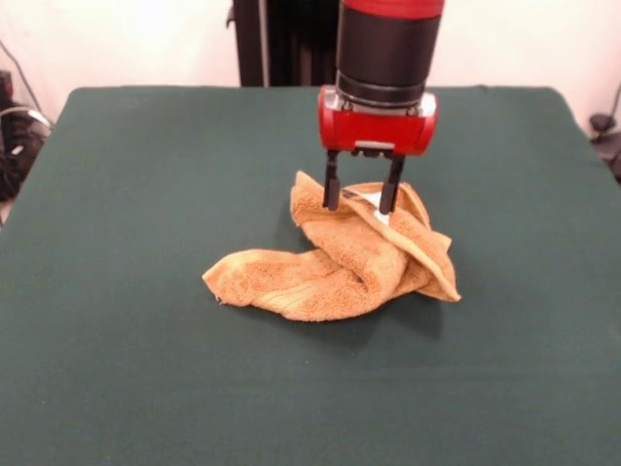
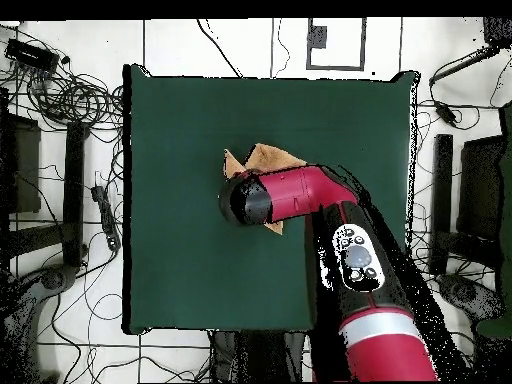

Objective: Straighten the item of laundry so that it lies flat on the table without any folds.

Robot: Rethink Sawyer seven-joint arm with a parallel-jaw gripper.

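Near the middle of the table (image 1: 116, 194), in the front view, the towel (image 1: 330, 262) lies bunched and twisted — 1 end stretches toward the picture's left, the other is heaped under the arm. The gripper (image 1: 362, 202) stands upright over that heap, its 2 fingers apart, tips at the folds beside a small white label (image 1: 374, 204). From overhead, the red arm (image 2: 300, 195) hides most of the cloth — only tan corners show.

red-black arm (image 1: 388, 44), red wrist housing (image 1: 377, 121)
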